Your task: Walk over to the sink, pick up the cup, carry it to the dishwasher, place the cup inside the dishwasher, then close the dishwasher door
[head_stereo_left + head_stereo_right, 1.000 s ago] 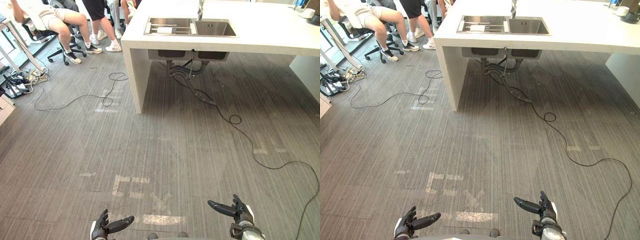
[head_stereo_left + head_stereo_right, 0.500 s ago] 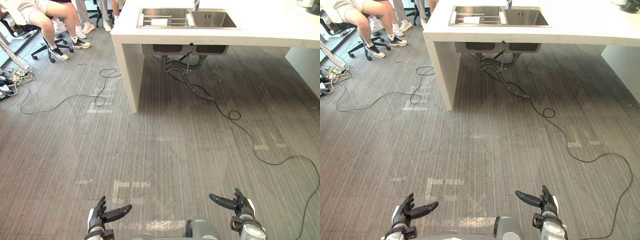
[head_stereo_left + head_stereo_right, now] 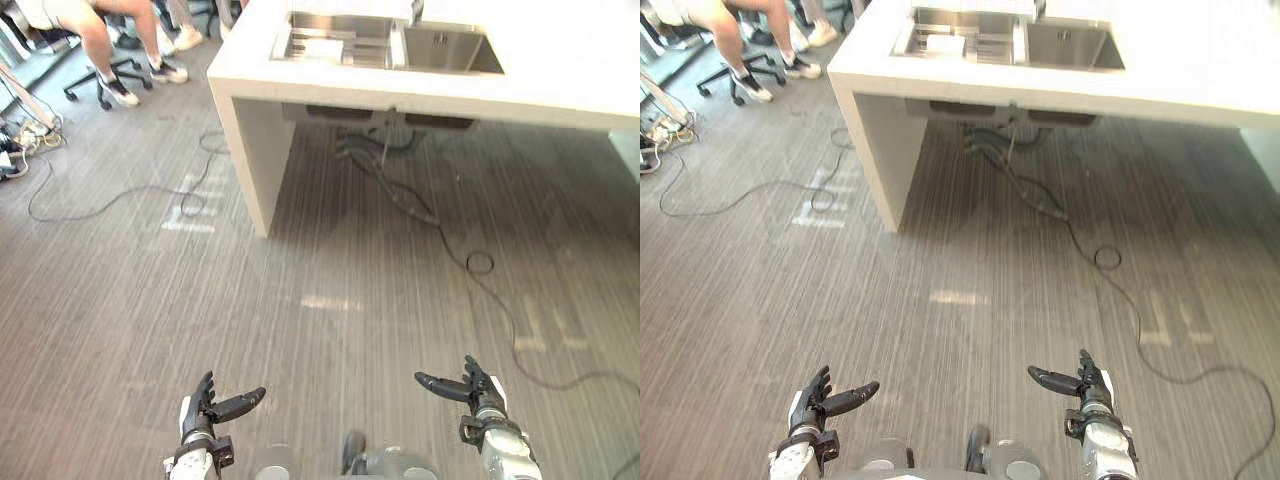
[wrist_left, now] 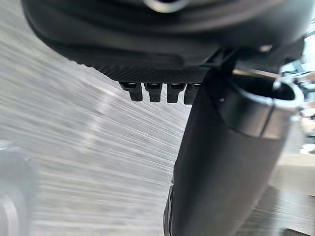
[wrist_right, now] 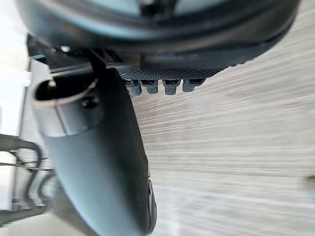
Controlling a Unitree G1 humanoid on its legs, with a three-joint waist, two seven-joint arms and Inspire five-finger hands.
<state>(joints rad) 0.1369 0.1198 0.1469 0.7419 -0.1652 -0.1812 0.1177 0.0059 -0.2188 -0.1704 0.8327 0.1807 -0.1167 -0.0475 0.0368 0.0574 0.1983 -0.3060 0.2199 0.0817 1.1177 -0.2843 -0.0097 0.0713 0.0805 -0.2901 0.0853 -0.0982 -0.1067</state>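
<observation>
Our left hand (image 3: 203,417) and right hand (image 3: 480,401) hang open and empty; the sink (image 3: 452,52) lies well ahead of them.

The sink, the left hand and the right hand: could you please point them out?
sink (image 3: 455,52): left eye view, bare bottom of its right basin.
left hand (image 3: 203,412): left eye view, middle of the hand.
right hand (image 3: 480,395): left eye view, middle of the hand.
</observation>
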